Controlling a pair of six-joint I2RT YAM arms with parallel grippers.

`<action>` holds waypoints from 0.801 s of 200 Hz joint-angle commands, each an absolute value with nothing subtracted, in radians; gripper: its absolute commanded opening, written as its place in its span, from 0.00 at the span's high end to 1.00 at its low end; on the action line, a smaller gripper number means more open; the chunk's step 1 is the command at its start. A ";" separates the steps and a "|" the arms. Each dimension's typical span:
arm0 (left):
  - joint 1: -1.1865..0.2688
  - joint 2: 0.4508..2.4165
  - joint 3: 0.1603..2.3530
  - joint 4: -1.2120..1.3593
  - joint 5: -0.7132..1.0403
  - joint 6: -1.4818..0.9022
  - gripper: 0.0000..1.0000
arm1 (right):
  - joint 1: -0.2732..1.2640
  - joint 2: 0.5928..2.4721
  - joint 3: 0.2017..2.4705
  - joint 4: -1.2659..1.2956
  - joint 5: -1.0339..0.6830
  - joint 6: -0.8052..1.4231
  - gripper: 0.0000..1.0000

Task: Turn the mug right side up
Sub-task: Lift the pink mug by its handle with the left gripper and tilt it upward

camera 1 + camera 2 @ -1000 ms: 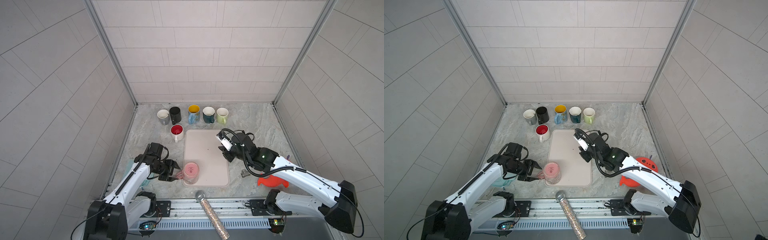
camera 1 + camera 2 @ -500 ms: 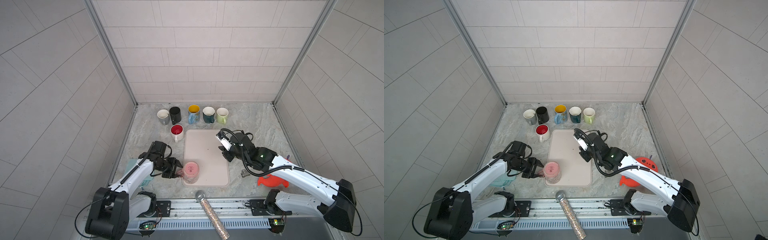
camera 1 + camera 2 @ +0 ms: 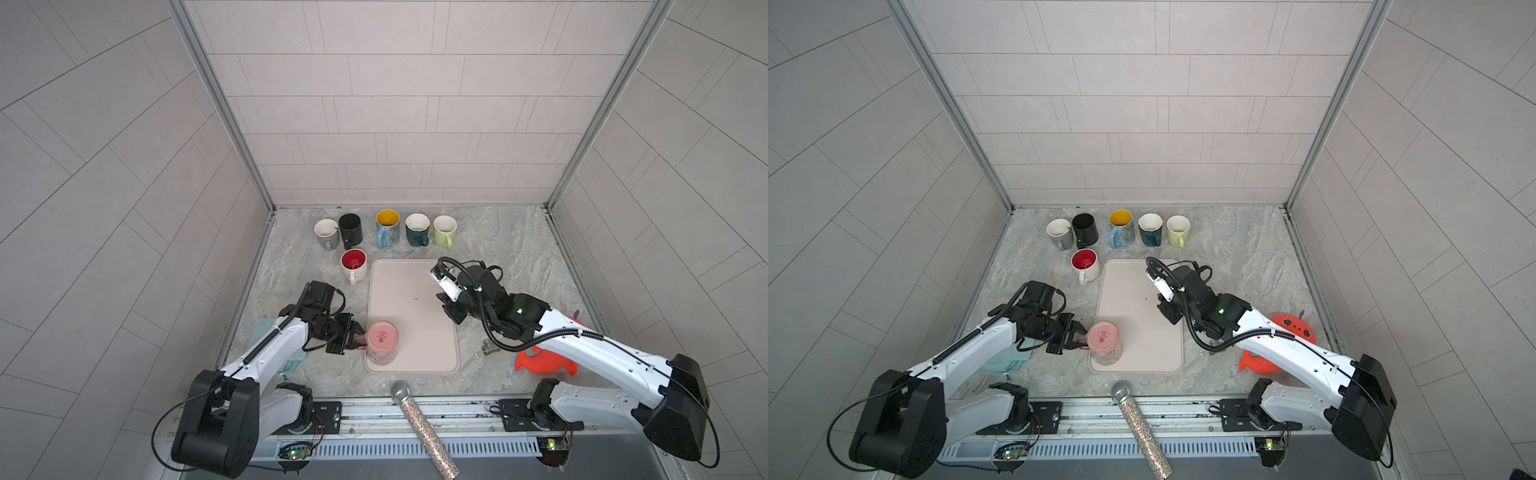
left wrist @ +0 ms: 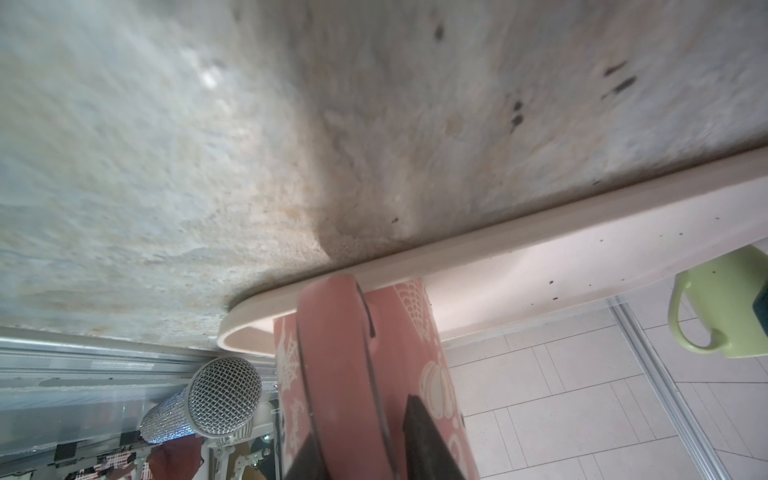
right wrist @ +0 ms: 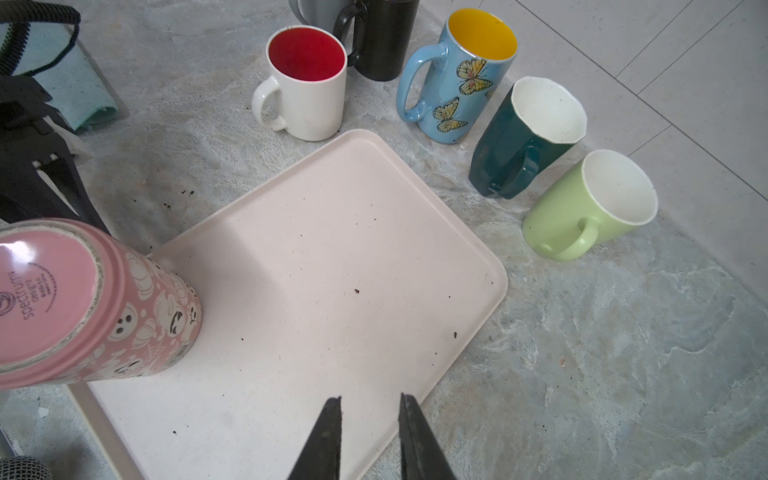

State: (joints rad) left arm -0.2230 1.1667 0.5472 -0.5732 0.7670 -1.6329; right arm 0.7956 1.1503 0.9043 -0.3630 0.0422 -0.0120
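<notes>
Our left fingers (image 4: 424, 444) seem clamped on the handle (image 4: 332, 353) of the inverted pink mug (image 3: 381, 338), for leverage to flip it; our right fingers (image 5: 324, 440) hover slightly apart, empty.

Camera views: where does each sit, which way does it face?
Top views: high at the front, looking down; left arm, right arm, pink mug upside down on tray.
Left wrist: table level, left gripper astride the mug's handle.
Right wrist: above the tray, facing the mug row; right gripper tips.
Shared: mug and tray in all.
</notes>
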 commanded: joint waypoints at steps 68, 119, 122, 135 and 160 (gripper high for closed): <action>-0.263 1.247 0.563 -0.409 0.800 -1.642 1.00 | 0.793 1.164 0.931 -0.356 0.070 0.000 0.76; -0.288 1.256 0.719 -0.363 0.749 -1.427 1.00 | 0.792 1.163 0.934 -0.362 0.084 -0.003 0.76; -0.288 1.254 0.732 -0.374 0.739 -1.407 1.00 | 0.792 1.161 0.934 -0.363 0.086 -0.003 0.76; -0.288 1.238 0.779 -0.416 0.697 -1.335 1.00 | 0.792 1.157 0.934 -0.366 0.093 -0.002 0.76; -0.291 1.218 0.832 -0.426 0.645 -1.221 1.00 | 0.792 1.146 0.938 -0.372 0.111 0.000 0.77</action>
State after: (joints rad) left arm -0.2882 1.2640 0.7597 -0.4171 0.6743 -1.3750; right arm 0.7956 1.1656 0.9047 -0.3634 0.0761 -0.0093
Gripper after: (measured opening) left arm 0.177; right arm 0.234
